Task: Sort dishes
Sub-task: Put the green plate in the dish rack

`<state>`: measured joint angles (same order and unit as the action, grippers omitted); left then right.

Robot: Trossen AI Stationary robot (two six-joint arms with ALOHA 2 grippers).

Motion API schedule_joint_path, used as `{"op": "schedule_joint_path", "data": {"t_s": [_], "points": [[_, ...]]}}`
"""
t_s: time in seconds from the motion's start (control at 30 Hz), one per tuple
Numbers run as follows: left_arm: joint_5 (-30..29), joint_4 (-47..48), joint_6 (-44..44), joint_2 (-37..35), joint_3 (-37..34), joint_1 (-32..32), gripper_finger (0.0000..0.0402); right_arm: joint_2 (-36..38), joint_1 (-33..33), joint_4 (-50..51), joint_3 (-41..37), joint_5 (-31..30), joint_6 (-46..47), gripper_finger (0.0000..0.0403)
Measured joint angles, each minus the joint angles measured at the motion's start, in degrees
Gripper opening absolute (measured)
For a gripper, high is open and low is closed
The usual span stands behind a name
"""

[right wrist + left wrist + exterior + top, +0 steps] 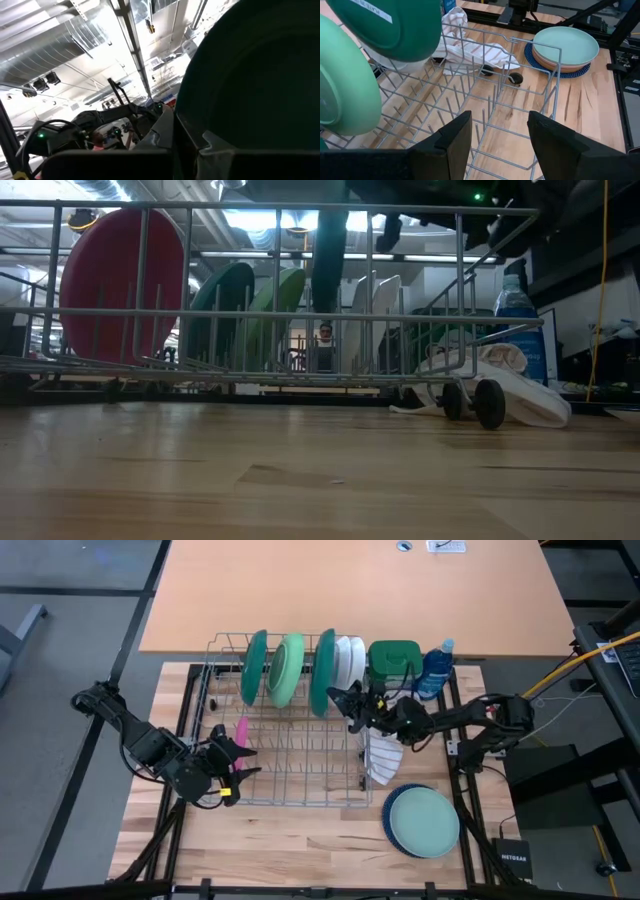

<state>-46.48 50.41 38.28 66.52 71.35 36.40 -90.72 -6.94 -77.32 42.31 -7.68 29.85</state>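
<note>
Plates standing on edge in the wire rack.

Right gripper clenched on the rim of a dark green plate upright at the rack's far row, beside the white plates. Left gripper at the rack's near-left edge, fingers partly open, holding nothing, close to the pink plate.

Wire rack; green tub (lidded); blue bottle; cloth.
</note>
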Motion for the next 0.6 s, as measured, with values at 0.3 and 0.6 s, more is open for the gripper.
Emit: {"op": "schedule_joint_path", "data": {"t_s": [0.3, 0.6], "points": [[0.00, 0.00, -0.13, 0.00, 0.00, 0.00, 0.0184, -1.44, -1.03, 1.23, 3.95, 1.44, -0.04, 0.0005], [0.00, 0.00, -0.88, 0.00, -0.01, -0.02, 0.0184, -1.48, -4.00, 2.62, 4.45, 1.90, 3.10, 0.0005]]}}
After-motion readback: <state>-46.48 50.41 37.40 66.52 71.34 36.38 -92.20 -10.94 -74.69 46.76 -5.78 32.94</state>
